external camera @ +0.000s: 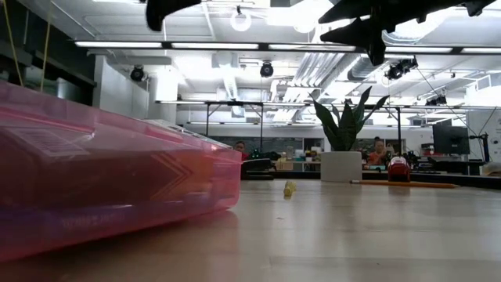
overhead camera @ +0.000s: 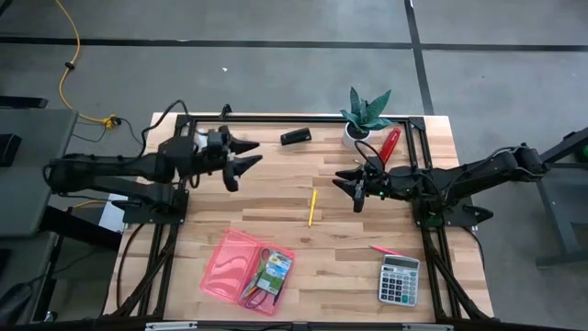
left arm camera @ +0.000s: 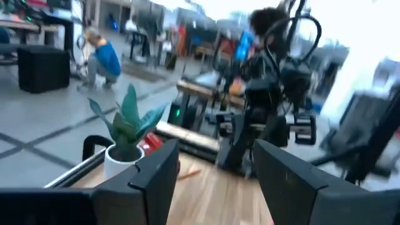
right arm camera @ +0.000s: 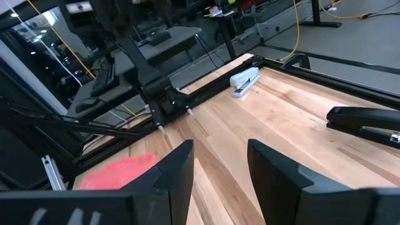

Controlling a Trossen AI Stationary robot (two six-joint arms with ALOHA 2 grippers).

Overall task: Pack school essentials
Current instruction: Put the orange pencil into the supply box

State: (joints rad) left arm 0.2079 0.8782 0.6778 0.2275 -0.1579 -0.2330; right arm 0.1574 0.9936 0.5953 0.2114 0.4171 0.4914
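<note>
An open pink case (overhead camera: 241, 267) lies near the table's near edge, holding scissors and a small green-blue box (overhead camera: 275, 268). It fills the left of the low view as the pink case (external camera: 117, 184). A yellow pencil (overhead camera: 311, 207) lies on the table's middle. A pink-red pencil (overhead camera: 384, 249) lies just beyond the grey calculator (overhead camera: 400, 279). My left gripper (overhead camera: 244, 157) hovers open above the table's left-centre, pointing right. My right gripper (overhead camera: 353, 186) hovers open at right-centre, pointing left, up and right of the yellow pencil. Both hold nothing.
A potted plant (overhead camera: 366, 115) and a red oblong object (overhead camera: 390, 142) stand at the far right. A black stapler (overhead camera: 296, 137) lies near the far edge, and a white stapler (right arm camera: 245, 80) near the far left corner. People show in the room behind.
</note>
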